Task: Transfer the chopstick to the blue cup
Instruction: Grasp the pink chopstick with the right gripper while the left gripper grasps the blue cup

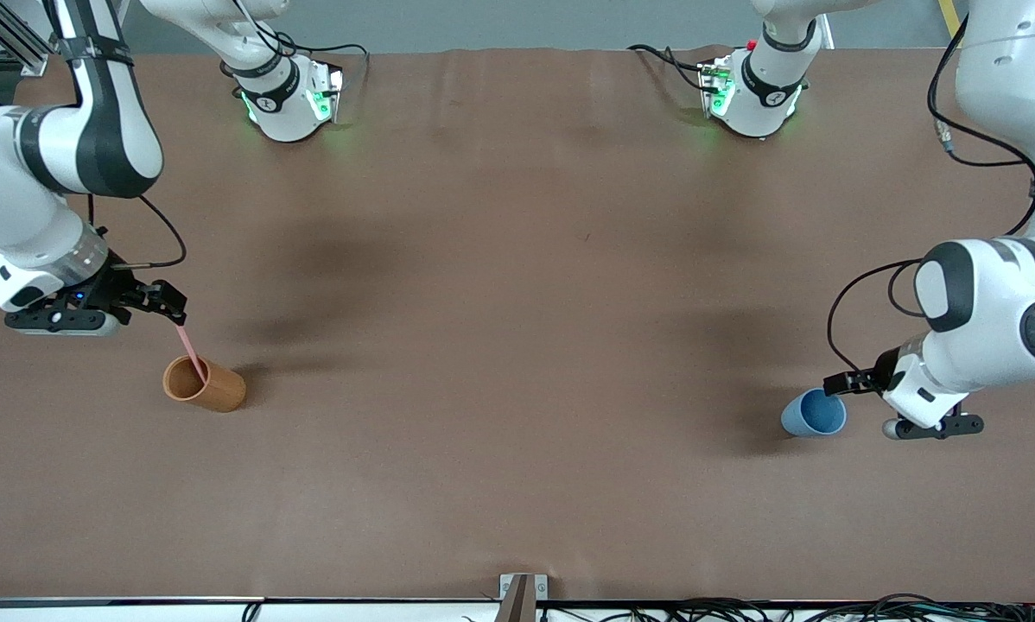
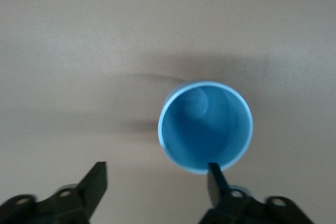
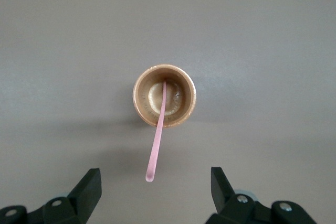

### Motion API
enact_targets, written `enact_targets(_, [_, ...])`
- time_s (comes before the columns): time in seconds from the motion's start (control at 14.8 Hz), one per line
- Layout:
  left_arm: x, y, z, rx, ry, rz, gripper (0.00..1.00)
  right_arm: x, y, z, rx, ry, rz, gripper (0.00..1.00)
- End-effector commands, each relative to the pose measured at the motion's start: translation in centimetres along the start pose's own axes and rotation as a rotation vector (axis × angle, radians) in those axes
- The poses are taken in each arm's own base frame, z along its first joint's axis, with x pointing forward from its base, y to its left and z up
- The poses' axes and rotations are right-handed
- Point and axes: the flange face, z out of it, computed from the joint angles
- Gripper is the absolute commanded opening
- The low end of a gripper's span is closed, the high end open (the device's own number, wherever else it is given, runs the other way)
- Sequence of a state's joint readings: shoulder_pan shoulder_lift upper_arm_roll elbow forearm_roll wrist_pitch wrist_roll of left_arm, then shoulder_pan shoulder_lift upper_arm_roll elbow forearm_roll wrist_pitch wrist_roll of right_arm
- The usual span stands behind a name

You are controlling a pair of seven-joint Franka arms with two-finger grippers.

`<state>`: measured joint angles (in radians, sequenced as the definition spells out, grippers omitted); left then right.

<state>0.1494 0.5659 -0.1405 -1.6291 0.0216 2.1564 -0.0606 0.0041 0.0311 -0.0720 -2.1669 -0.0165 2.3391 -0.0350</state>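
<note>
A pale pink chopstick [image 1: 191,350] stands slanted in the orange-brown cup [image 1: 205,384] toward the right arm's end of the table. My right gripper [image 1: 172,304] hovers open just above the stick's top end. In the right wrist view the stick [image 3: 157,140] rises out of the cup [image 3: 164,102] and its tip lies between my open right gripper's [image 3: 156,182] jaws, touching neither. The blue cup [image 1: 813,413] stands upright and empty toward the left arm's end. My left gripper [image 1: 839,383] is open beside it. In the left wrist view one fingertip [image 2: 214,174] is at the rim of the cup [image 2: 205,127].
The brown table [image 1: 517,302] is bare between the two cups. The arms' bases [image 1: 288,99] stand along the edge farthest from the front camera. Cables and a bracket [image 1: 522,598] lie past the nearest edge.
</note>
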Motion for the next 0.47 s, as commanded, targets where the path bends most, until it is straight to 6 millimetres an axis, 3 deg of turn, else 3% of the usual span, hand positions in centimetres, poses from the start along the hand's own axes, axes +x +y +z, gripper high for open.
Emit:
enact_targets(0.0, [1.3,-0.2,1.1,0.006,0.0,0.011,0.69,-1.6,-0.3,0.9,-0.005,0.018,-0.02,0.89])
enact_targets(0.2, [1.7,0.0,2.3,0.003,0.023,0.014,0.44,-1.6,-0.4,1.9,-0.006,0.009,-0.024,0.82])
enact_targets(0.34, [1.7,-0.2,3.0,0.0,0.016,0.027,0.14,-1.6,-0.4,2.4,-0.007,0.008,-0.025,0.74])
enact_targets(0.41, [1.7,0.0,3.1,-0.004,0.014,0.032,0.04,-1.6,-0.4,2.9,-0.007,-0.002,-0.025,0.71])
